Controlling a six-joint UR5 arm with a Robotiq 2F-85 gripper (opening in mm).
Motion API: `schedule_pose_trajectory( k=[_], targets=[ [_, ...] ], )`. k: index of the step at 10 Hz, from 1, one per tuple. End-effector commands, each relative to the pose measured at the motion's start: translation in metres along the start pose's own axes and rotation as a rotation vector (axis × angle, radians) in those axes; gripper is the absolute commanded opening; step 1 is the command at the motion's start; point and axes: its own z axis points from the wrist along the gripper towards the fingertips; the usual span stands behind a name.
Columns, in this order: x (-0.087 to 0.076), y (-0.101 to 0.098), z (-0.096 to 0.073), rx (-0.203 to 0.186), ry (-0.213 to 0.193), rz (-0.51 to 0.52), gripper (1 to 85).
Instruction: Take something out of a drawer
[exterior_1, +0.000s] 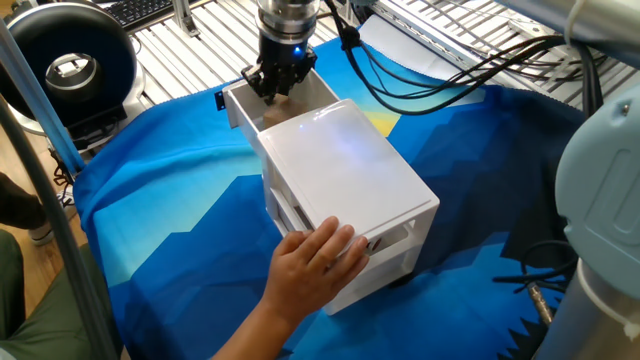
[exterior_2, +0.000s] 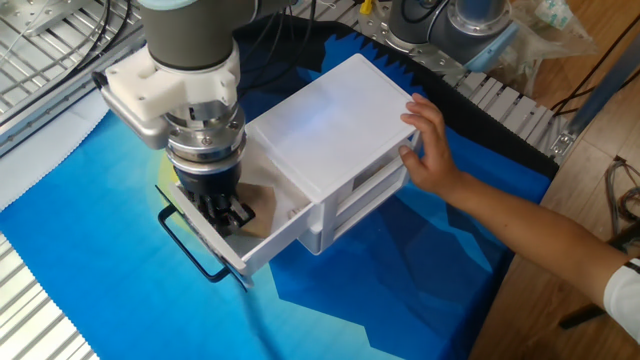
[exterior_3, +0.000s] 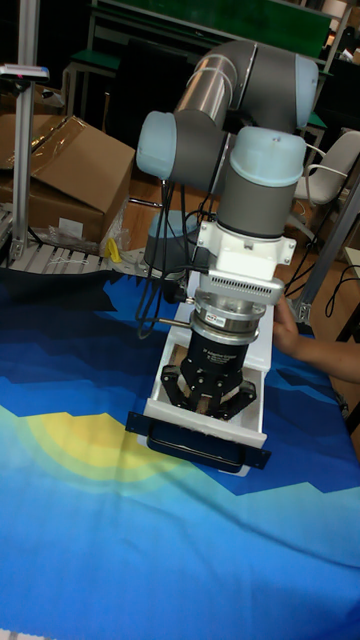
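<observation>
Claw (exterior_2: 228, 213) down inside pulled-out top drawer (exterior_2: 262, 243), fingers drawn together; whether clamped on cube cannot tell. Wooden cube (exterior_2: 262, 208) in drawer beside fingers. Person's hand (exterior_1: 312, 262) steadies drawer unit (exterior_1: 345, 170).

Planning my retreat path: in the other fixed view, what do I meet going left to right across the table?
black handle → gripper down in the open drawer → white drawer unit → person's hand steadying it.

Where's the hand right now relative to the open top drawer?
The hand is down inside the pulled-out top drawer, near its handle end, at the left of the white drawer unit in this fixed view.
</observation>
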Motion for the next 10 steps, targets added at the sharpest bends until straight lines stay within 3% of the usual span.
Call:
schedule_pose_trajectory(
  k=[1, 2, 3, 5, 7, 10],
  targets=[
    [0.001, 0.0, -0.004, 0.012, 0.02, 0.026, 18.0],
    [-0.004, 0.007, -0.005, -0.014, -0.003, -0.009, 30.0],
    [-0.011, 0.003, -0.007, -0.009, -0.026, -0.081, 61.3],
    [-0.006, 0.005, -0.017, -0.022, -0.004, -0.132, 83.0],
    [-0.007, 0.005, -0.017, -0.025, -0.01, -0.153, 85.0],
    [0.005, 0.008, -0.016, -0.054, -0.013, -0.144, 85.0]
  ],
)
